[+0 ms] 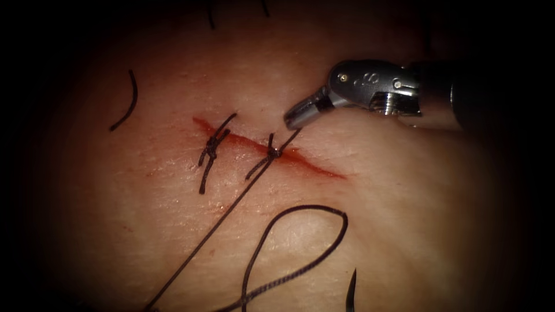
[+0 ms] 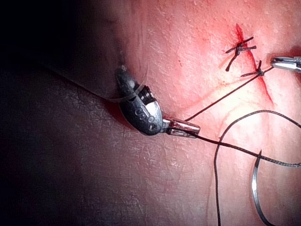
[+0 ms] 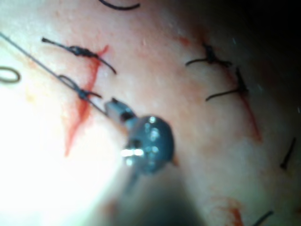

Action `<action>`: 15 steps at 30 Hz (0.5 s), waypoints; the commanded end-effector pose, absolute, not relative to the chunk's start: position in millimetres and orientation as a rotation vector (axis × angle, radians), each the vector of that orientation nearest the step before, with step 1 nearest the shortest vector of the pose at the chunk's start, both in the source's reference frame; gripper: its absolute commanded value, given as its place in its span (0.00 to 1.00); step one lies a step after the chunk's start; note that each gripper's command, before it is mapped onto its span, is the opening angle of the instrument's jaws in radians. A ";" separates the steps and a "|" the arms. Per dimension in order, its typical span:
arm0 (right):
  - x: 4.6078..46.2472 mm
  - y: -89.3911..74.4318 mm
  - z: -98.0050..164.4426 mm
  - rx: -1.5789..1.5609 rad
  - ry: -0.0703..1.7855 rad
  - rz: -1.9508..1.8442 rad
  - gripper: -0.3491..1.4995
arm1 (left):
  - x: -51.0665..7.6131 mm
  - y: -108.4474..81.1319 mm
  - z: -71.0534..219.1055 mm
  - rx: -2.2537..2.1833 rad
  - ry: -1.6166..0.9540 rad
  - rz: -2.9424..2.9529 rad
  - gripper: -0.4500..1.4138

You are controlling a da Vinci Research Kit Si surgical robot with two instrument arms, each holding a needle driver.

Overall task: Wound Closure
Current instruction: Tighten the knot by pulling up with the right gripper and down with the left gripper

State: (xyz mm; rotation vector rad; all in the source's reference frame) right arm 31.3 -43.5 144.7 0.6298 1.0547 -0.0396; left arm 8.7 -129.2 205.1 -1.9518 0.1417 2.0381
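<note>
Thread point(image 1: 219, 222) runs taut on a long diagonal, from the second knot point(image 1: 273, 152) on the cut point(image 1: 312, 163) down toward the endoscope view's lower left. Right tool point(image 1: 292, 120) sits just right of and above that knot, jaws closed on the short thread end rising from it, tip pointing down-left. Left tool point(image 2: 184, 129) lies off the lower-left side of the cut, jaws closed on the far end of the taut strand, pointing toward the wound. First knot point(image 1: 211, 145) sits on the cut's left part, tails lying across it. Slack thread forms a long loop point(image 1: 324, 211) on the tissue point(image 1: 404, 219) below the cut. Needle point(image 2: 255, 188) lies free on the tissue below the loop, held by neither tool, not in the tissue, its curve standing roughly upright in the left wrist view. Cut end of thread point(image 1: 128, 104) lies well left of the wound.
</note>
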 end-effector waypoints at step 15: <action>32.7 -43.1 148.2 0.503 1.031 0.066 0.00 | 10.4 -133.0 204.0 -1.912 0.160 2.045 0.00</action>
